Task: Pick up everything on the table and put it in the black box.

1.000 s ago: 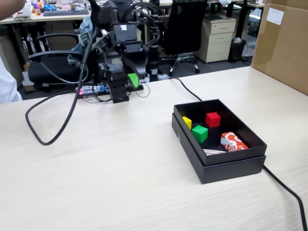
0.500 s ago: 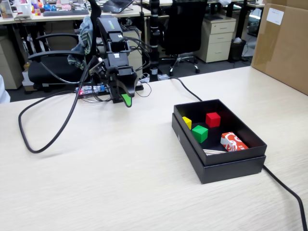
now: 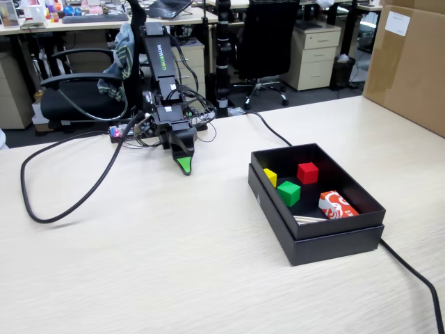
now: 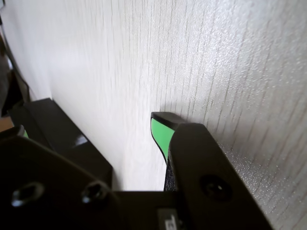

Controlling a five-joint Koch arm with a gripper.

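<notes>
The green cube (image 3: 288,193) lies inside the black box (image 3: 327,243) at the right of the table (image 3: 174,264), beside a red cube (image 3: 307,172) and a yellow cube (image 3: 270,177). My gripper (image 3: 183,165) points down at the tabletop well left of the box, its green-padded tip just above or on the wood. In the wrist view the gripper (image 4: 91,129) is open, with only bare table (image 4: 192,48) between its jaws. One green pad (image 4: 159,132) shows at the right, and the black box (image 4: 53,124) shows beyond the gap.
A red and white packet (image 3: 336,205) also lies in the box. A thick black cable (image 3: 62,181) loops over the table's left part, and another cable (image 3: 410,271) runs off to the right. A big brown carton (image 3: 407,62) stands at the far right.
The arm has unfolded from its raised, tucked pose and swung the gripper down and forward to the tabletop. The cable loop has slid to the left. The box's contents have not moved.
</notes>
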